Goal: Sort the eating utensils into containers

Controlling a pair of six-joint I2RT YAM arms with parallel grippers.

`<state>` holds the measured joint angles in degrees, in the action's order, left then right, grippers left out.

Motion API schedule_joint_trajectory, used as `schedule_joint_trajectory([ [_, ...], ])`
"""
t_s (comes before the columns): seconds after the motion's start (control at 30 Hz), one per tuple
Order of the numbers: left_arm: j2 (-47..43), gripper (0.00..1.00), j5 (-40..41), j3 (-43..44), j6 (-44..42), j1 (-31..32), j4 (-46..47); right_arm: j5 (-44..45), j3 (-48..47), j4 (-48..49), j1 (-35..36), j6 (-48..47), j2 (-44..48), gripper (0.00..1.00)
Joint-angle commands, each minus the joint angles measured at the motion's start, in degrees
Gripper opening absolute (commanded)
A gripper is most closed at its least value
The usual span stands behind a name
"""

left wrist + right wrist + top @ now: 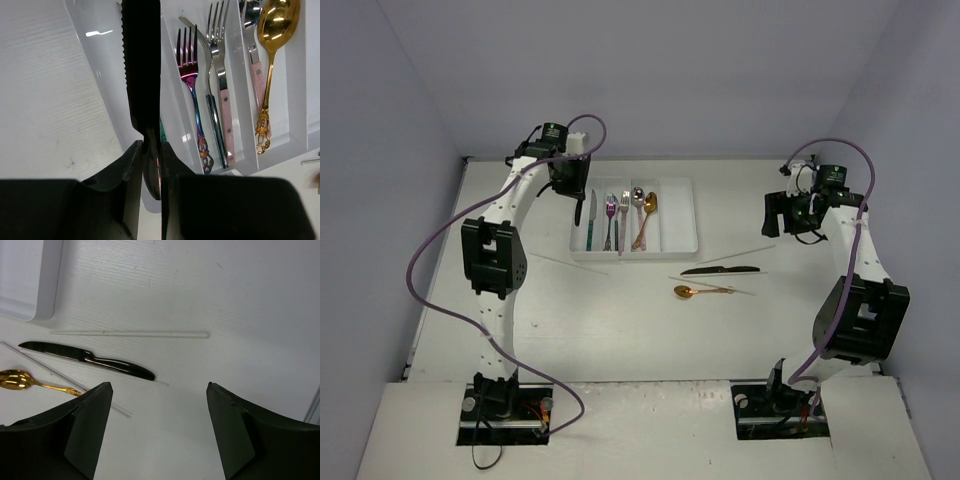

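Eating utensils are in two places: several lie in the long compartments of the white rectangular plastic cutlery tray [676, 215], and a few lie on the pale surface [620, 330] to its right. Your left end effector [151, 152] is clamped on the handle of a black serrated knife [142, 75], which hangs over the tray's leftmost compartment, where a teal-handled knife [591, 222] already lies. Your right end effector [157, 432] stands wide open and holds nothing. It is above bare surface, near a second black knife [90, 358], a gold spoon [20, 380] and thin pale chopsticks [130, 333].

Watch the hanging knife. Its blade runs close along the divider, so a release from here could leave it straddling that wall or tipped into the fork compartment. The pinch is narrow and low on the handle, so the blade may also swing.

On the right, the chopsticks lie flat and one passes just beside the knife and spoon — a shallow pinch could slip off or drag its neighbours.

No brand, label or writing can be read anywhere.
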<state>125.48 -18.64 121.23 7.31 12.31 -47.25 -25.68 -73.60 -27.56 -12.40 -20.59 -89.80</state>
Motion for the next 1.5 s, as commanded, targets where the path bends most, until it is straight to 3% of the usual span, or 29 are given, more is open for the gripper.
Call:
schedule_joint_trajectory([
  [0.0,-2.9,0.00,-3.2,0.3,3.7,0.1,3.5,2.8,-1.3,0.6,0.0,0.3,3.1,0.79],
  [0.2,-3.2,0.00,-4.7,-6.5,7.2,0.5,4.7,3.6,-1.0,0.5,0.0,0.0,3.8,0.95],
  [0.37,-3.6,0.00,-4.4,-11.0,9.1,0.5,5.8,3.6,-1.3,0.4,0.0,-0.4,3.7,0.97],
  [0.6,-3.1,0.00,-4.9,-10.8,9.0,0.5,5.8,4.0,-1.0,0.2,1.5,-3.3,4.4,0.97],
  [0.67,-3.2,0.10,-4.9,-10.8,9.0,0.4,5.9,4.7,-0.5,0.2,2.6,-5.6,5.3,0.96],
  [0.73,-3.5,0.33,-5.2,-10.6,9.2,0.5,5.8,6.0,-0.1,-0.3,4.9,-8.6,6.4,0.97],
  [0.83,-4.3,0.49,-6.1,-9.0,8.8,0.5,5.8,6.2,0.4,-1.2,7.5,-14.3,7.9,0.96],
  [0.93,-5.8,0.54,-7.4,-5.4,7.8,0.4,5.8,6.2,1.0,-1.7,10.4,-20.2,9.5,0.90],
  [1.1,-10.9,0.55,-10.1,4.2,6.1,0.4,6.9,6.1,3.6,-5.2,19.9,-34.5,13.1,0.69],
  [1.2,-13.7,0.60,-10.9,7.3,4.4,0.4,6.9,7.9,7.5,-10.0,30.9,-42.7,13.2,0.62],
  [1.33,-19.3,0.63,-10.9,3.5,2.6,0.0,6.9,10.9,8.5,-15.4,42.6,-46.1,8.1,0.50],
  [1.47,-25.2,0.64,-10.4,-4.0,1.5,-1.3,6.8,15.0,6.1,-17.8,50.4,-42.1,-1.1,0.42],
])
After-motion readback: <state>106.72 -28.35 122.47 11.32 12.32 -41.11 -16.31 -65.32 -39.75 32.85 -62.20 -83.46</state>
